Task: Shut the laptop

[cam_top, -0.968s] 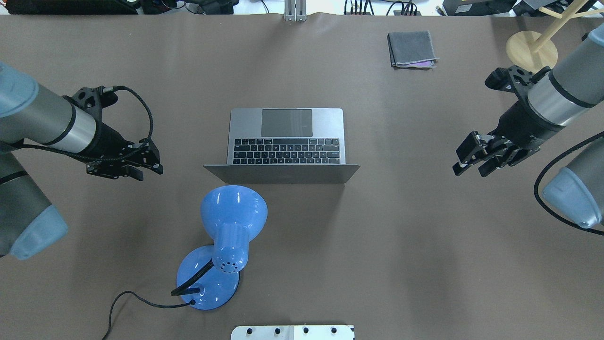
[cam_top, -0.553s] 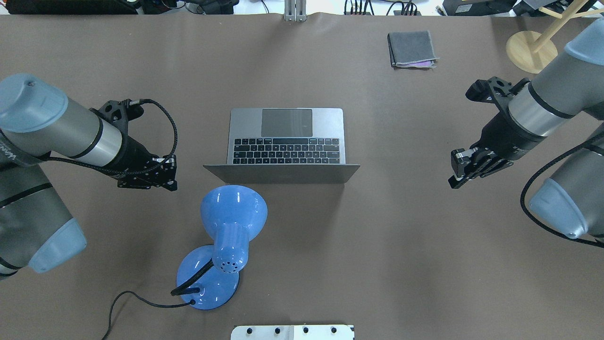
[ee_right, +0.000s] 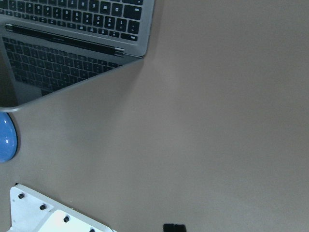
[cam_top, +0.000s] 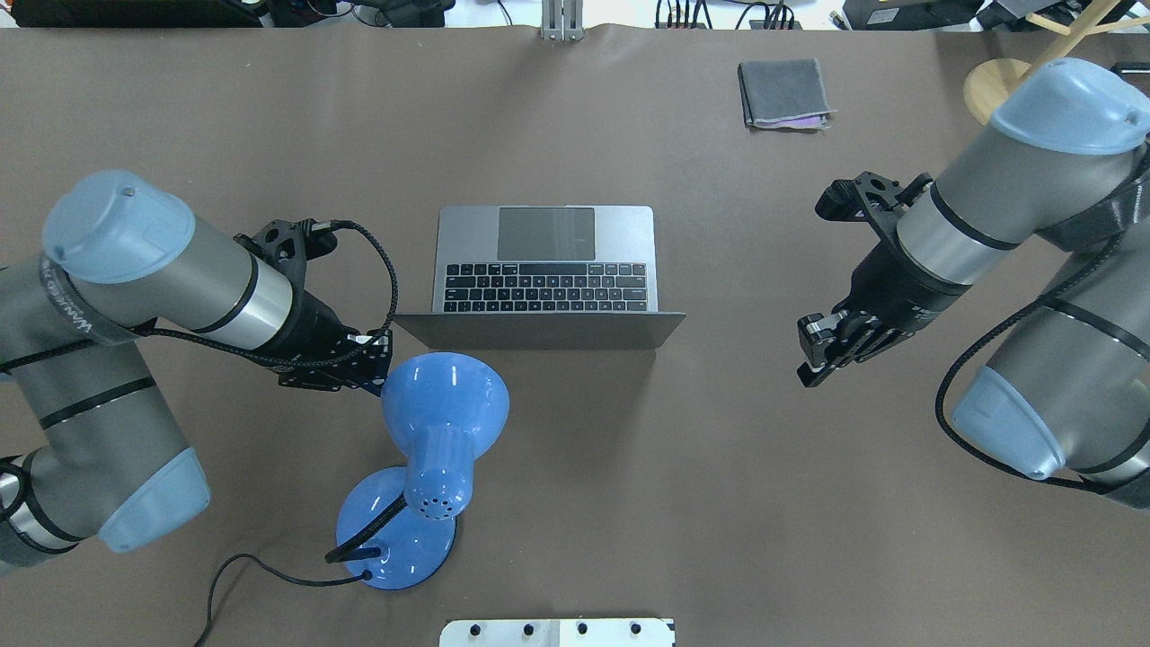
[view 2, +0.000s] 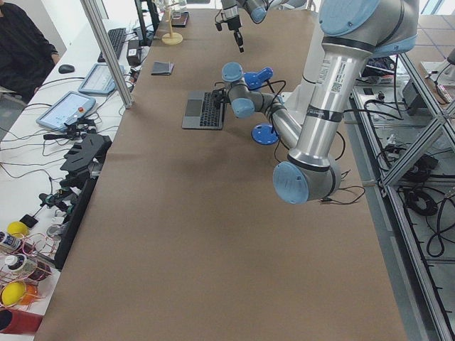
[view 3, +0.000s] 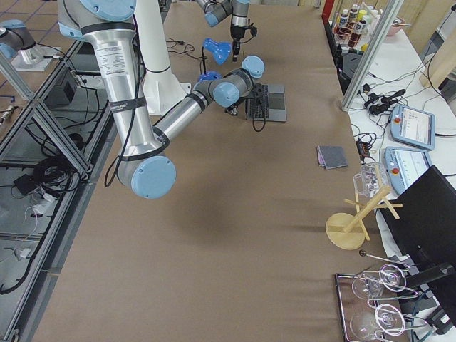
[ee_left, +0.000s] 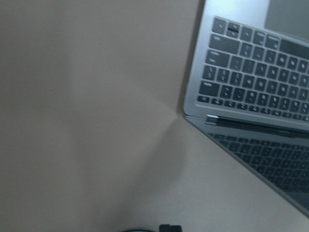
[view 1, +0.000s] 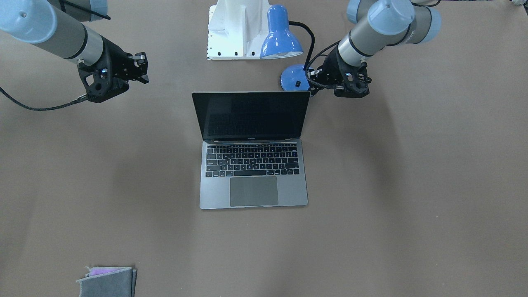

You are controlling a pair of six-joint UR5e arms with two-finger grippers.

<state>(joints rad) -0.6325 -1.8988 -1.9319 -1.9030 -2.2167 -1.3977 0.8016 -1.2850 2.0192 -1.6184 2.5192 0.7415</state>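
The space-grey laptop (cam_top: 545, 261) stands open in the middle of the table, with its black screen (view 1: 251, 115) tilted back toward me and its keyboard facing away. It also shows in the left wrist view (ee_left: 251, 82) and the right wrist view (ee_right: 77, 19). My left gripper (cam_top: 375, 359) hovers shut and empty just left of the lid's left corner, right beside the lamp head. It also shows in the front-facing view (view 1: 350, 91). My right gripper (cam_top: 806, 364) hovers shut and empty well to the right of the lid, apart from it. It also shows in the front-facing view (view 1: 142, 72).
A blue desk lamp (cam_top: 445, 404) stands just behind the lid on my left side, its cord trailing to the near edge. A folded grey cloth (cam_top: 783, 93) lies far right. A wooden stand (cam_top: 1011, 94) is at the far right corner. A white base plate (cam_top: 557, 632) is at the near edge.
Both arms have swung inward and nearer to me, toward the laptop's lid. The left gripper has reached the lamp head and the lid's corner. The laptop has not moved.
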